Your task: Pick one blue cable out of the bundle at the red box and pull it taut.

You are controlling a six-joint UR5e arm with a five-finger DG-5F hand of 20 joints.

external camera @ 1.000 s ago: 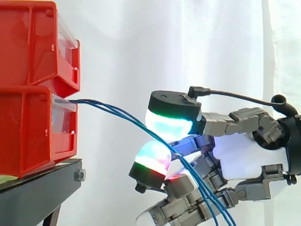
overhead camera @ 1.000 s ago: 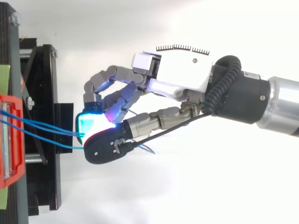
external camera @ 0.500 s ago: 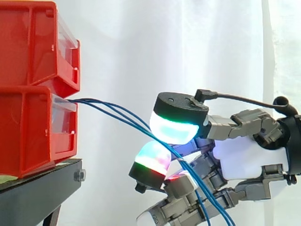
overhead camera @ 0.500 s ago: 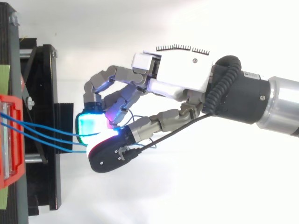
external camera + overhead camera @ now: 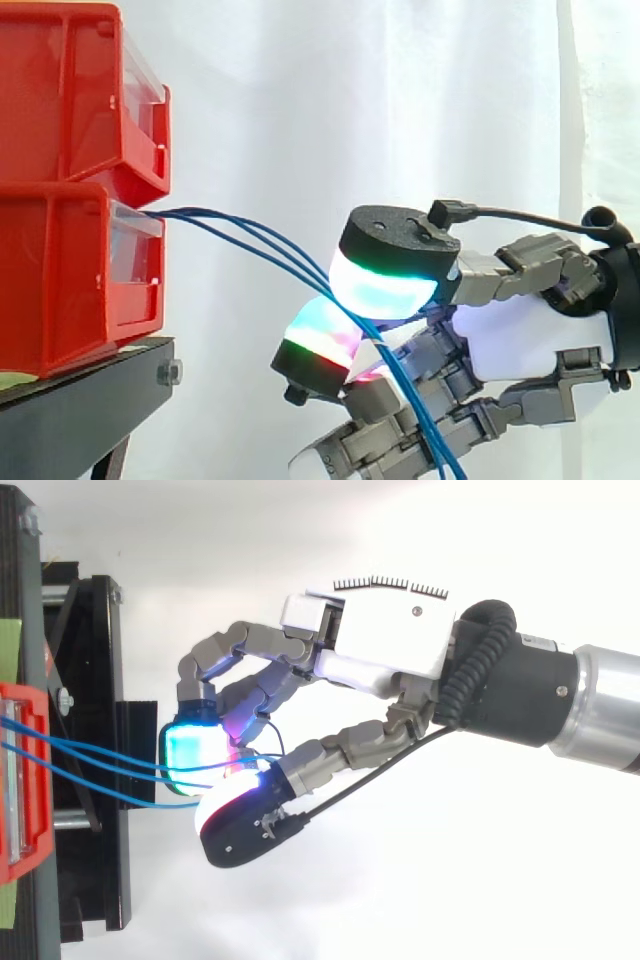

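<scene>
Two red bins (image 5: 70, 200) are stacked on the black stand (image 5: 95, 400), the lower one being set directly on its top, and a pale green strip (image 5: 8, 640) is seen beside it.

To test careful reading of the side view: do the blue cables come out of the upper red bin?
No, the blue cables leave the lower red bin, just beneath the upper red bin.
</scene>
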